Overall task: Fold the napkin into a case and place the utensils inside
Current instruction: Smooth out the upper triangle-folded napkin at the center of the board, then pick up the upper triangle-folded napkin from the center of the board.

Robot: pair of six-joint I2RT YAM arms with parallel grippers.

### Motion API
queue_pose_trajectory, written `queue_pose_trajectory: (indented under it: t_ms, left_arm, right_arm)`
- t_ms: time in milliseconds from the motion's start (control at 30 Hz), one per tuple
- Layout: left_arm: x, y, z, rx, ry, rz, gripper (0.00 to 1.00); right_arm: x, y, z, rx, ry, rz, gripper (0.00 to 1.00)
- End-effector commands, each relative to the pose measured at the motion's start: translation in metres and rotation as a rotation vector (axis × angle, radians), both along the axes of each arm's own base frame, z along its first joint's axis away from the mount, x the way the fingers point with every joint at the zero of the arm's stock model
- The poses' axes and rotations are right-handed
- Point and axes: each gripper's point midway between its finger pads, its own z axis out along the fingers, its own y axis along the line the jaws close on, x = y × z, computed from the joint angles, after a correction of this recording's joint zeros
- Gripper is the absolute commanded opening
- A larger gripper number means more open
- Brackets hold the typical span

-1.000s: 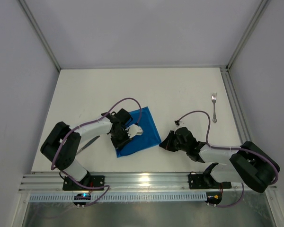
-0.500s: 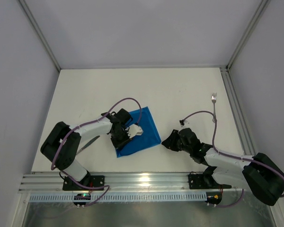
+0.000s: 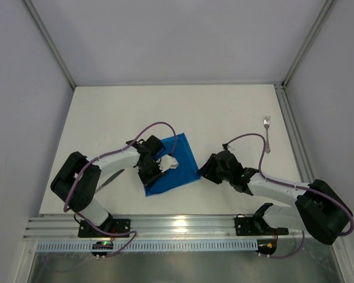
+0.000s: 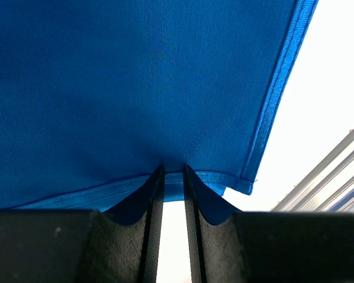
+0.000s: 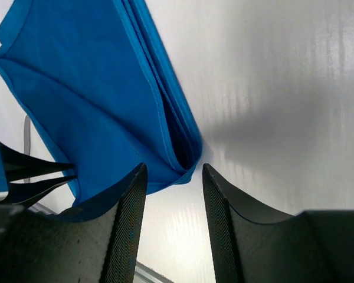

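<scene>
The blue napkin [image 3: 183, 160] lies folded in layers on the white table. My left gripper [image 3: 152, 175] sits at its left edge, jaws nearly together but not shut on the hem [image 4: 172, 177]. My right gripper [image 3: 202, 171] is open at the napkin's right corner. The layered corner [image 5: 187, 165] lies just ahead of the gripper [image 5: 174, 168], touching neither finger. The silver fork [image 3: 266, 134] rests far right near the table edge. The dark knife [image 3: 110, 178] lies left of the napkin, partly under my left arm.
A metal rail [image 3: 177, 227] runs along the near table edge, close behind the napkin's near corner [image 4: 248, 187]. A raised frame [image 3: 292, 135] borders the table just right of the fork. Grey walls enclose the sides.
My right gripper has gone from shut to open and has stayed by the napkin's right corner. The left gripper and the napkin have stayed put.
</scene>
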Motion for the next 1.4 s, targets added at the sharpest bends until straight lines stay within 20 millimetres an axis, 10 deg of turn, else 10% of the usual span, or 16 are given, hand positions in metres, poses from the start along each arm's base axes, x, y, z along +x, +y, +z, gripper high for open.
queue_pose_trajectory:
  t_ms: [0,367,633,1167,1367]
  left_arm:
    - [0.011,-0.003,-0.02,0.003,-0.043,-0.013,0.22]
    - [0.01,-0.001,-0.021,0.01,-0.048,-0.018,0.22]
    - [0.01,0.001,-0.023,0.016,-0.05,-0.019,0.2]
    - [0.003,0.016,-0.035,0.07,-0.043,-0.061,0.05]
    - [0.004,0.014,-0.034,0.062,-0.045,-0.055,0.05]
  right_arm:
    - [0.011,0.003,0.012,0.022,0.003,-0.06,0.46]
    - [-0.001,0.012,-0.009,0.048,0.086,-0.022,0.36]
    - [0.003,0.011,-0.013,0.039,0.087,-0.043,0.04]
    - [0.027,-0.019,-0.003,0.047,-0.152,-0.186,0.04]
    - [0.031,-0.028,0.003,-0.033,-0.194,-0.166,0.25]
